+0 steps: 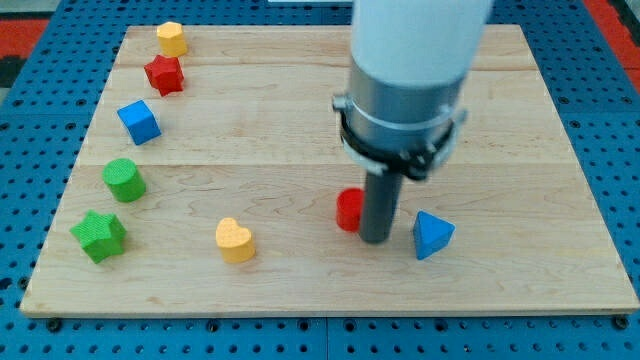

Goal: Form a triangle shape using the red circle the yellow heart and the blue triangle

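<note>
The red circle (pixel 349 210) lies low on the wooden board, right of centre, partly hidden by my rod. My tip (pixel 375 239) rests on the board right against the red circle's right side. The blue triangle (pixel 431 235) lies a short way to the right of my tip, apart from it. The yellow heart (pixel 235 240) lies to the left of the red circle, near the view's bottom, well apart from my tip.
Along the board's left side lie a yellow block (pixel 172 38), a red star (pixel 164 74), a blue cube (pixel 138 122), a green cylinder (pixel 124 180) and a green star (pixel 98 236). The board's front edge (pixel 320 308) runs close below the heart.
</note>
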### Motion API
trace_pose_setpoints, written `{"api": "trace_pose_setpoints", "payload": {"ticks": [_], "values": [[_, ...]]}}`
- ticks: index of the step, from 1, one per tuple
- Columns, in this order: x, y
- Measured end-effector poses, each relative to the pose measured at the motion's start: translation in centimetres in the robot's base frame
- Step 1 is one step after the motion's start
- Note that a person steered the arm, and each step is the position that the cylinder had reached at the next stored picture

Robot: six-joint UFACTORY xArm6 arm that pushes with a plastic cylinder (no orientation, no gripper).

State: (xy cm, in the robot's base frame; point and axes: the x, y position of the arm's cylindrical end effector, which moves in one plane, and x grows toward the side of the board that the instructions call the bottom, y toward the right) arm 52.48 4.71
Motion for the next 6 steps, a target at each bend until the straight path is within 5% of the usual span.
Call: {"api": "trace_pose_setpoints", "payload": {"ticks": [1,2,4,6], "values": [[-5.6,-2.3],[-3.2,-2.3],[-10.1,-5.6],[-0.1,-6.6]]}}
